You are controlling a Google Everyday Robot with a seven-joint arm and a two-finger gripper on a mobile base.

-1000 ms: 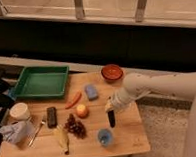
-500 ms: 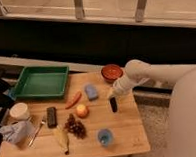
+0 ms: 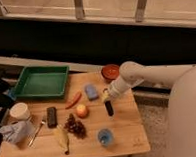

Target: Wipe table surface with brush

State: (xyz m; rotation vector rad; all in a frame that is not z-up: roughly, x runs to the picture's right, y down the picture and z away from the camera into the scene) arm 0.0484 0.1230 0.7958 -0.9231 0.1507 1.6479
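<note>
Camera view: a white robot arm reaches in from the right over the table surface [image 3: 127, 124]. Its gripper [image 3: 107, 96] hangs above the right-middle boards, fingers pinching the top of the brush [image 3: 109, 108], which points down toward the wood between an orange [image 3: 82, 110] and the table's right edge. A blue sponge [image 3: 91, 91] lies just beside the gripper.

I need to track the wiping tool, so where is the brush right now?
In the camera view the brush hangs head-down from the gripper over the right half of the table surface, right of the orange fruit and below the blue sponge.
</note>
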